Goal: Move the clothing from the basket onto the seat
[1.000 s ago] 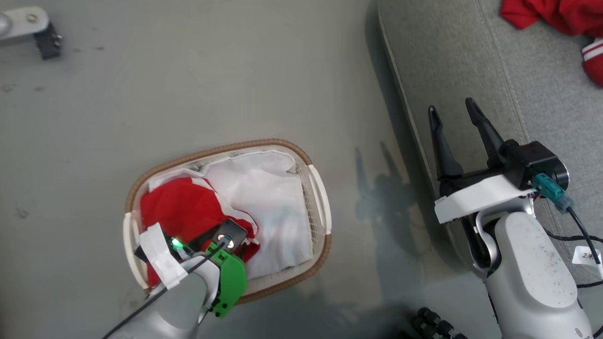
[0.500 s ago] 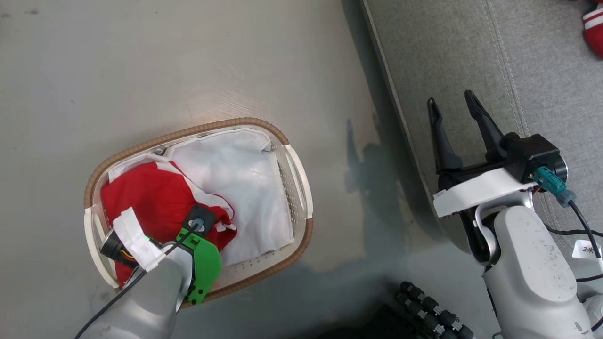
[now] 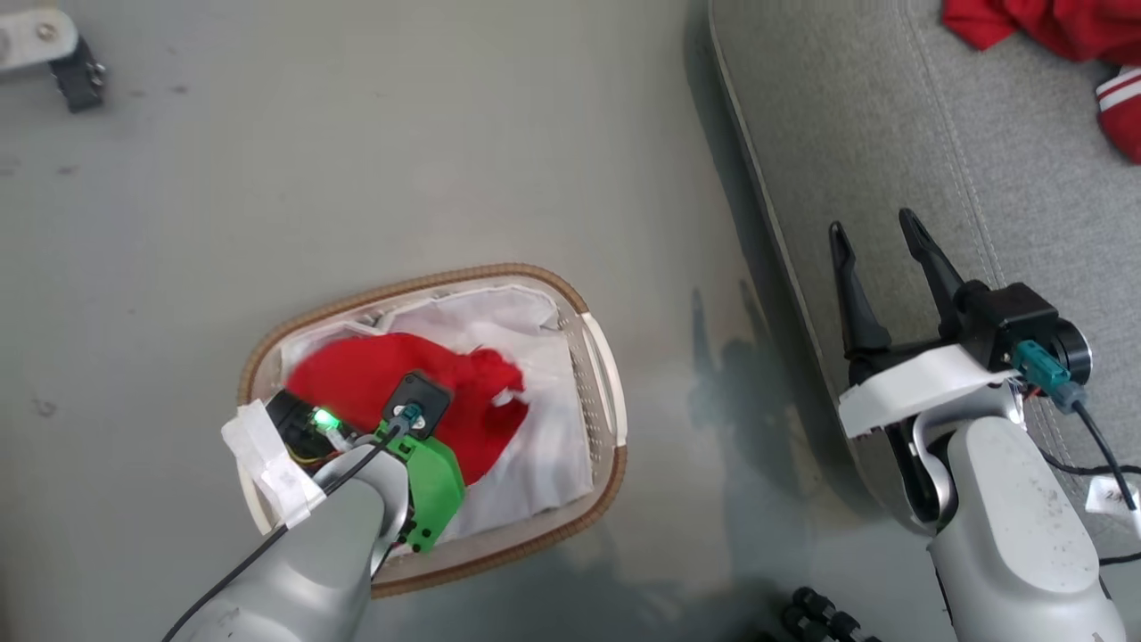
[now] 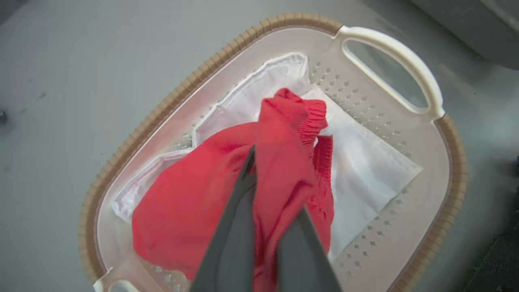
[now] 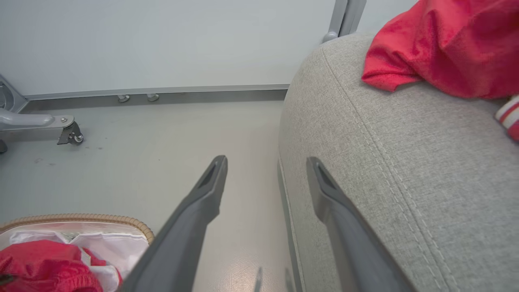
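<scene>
Progress check.

**Done:** the first red garment (image 3: 1043, 27) lies on the seat (image 3: 891, 134), at 1 o'clock in the head view. I count that as half the job.

**Not done:** the second red garment (image 4: 182, 202) is in the basket (image 3: 428, 278). The basket stands on the floor at 8 o'clock in the head view, apart from the seat's edge. The garment lies bunched on the white liner (image 3: 544, 446), toward the basket's 9 o'clock side.

**Left gripper** (image 4: 275, 182): clenched on a fold of the second red garment. In the left wrist view, red cloth is pinched between the two fingers and drapes over them. Most of the fabric rests inside the basket.

**Right gripper** (image 3: 874, 227): released, jaws wide apart with nothing between them. It hangs at the seat's near edge, at 3 o'clock in the head view.

**Remaining, as I judge it:** lift the cloth clear of the rim, carry it toward 2 o'clock, and let go over the seat.

**Risk:** the liner might ride up with the garment. I see only red in the grip, but I cannot rule out white cloth caught underneath.
</scene>
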Motion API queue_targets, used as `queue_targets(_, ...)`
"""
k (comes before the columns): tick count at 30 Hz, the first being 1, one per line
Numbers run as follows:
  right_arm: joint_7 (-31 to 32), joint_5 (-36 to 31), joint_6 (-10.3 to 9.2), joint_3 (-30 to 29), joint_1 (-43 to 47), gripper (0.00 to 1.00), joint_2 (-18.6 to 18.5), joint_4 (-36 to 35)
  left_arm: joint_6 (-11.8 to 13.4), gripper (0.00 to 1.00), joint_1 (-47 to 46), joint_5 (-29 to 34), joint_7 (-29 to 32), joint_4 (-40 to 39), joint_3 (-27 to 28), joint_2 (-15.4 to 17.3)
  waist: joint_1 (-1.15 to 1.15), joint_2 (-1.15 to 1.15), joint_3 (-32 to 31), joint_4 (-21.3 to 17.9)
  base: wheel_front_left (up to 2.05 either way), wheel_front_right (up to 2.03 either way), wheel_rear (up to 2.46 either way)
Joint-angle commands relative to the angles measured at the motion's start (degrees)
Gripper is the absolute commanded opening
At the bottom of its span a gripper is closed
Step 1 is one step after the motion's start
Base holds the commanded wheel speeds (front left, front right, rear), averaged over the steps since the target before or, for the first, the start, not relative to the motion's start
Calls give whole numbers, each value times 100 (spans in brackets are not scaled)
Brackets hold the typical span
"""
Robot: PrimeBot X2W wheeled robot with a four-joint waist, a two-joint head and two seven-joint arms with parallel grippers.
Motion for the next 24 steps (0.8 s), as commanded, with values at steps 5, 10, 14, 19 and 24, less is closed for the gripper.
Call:
queue_targets(5, -14, -201, -8, -165, 379, 100, -23, 134, -78, 0, 233, -176, -145, -596, -112, -28, 0, 0, -1143, 558, 0, 0, 0)
queue_targets(10, -14, -346, -8, -265, 694, 100, -24, 245, -84, 0, 388, -382, -160, -1445, -429, 154, 0, 0, -1824, 792, 0, 0, 0)
queue_targets(14, -14, -405, -8, -258, 955, 100, -23, 337, -81, 0, 260, -652, -156, -2177, -784, 517, 0, 0, -2355, 919, 0, 0, 0)
queue_targets(19, -14, -388, -8, -218, 1209, 100, -23, 419, -82, 0, -52, -1054, 142, -3079, -1104, 939, 0, 0, -2907, 998, 0, 0, 0)
queue_targets(24, -14, -313, -8, -126, 1329, 100, -22, 478, -81, 0, -540, -1339, 564, -3810, -1224, 1305, 0, 0, -3283, 965, 0, 0, 0)
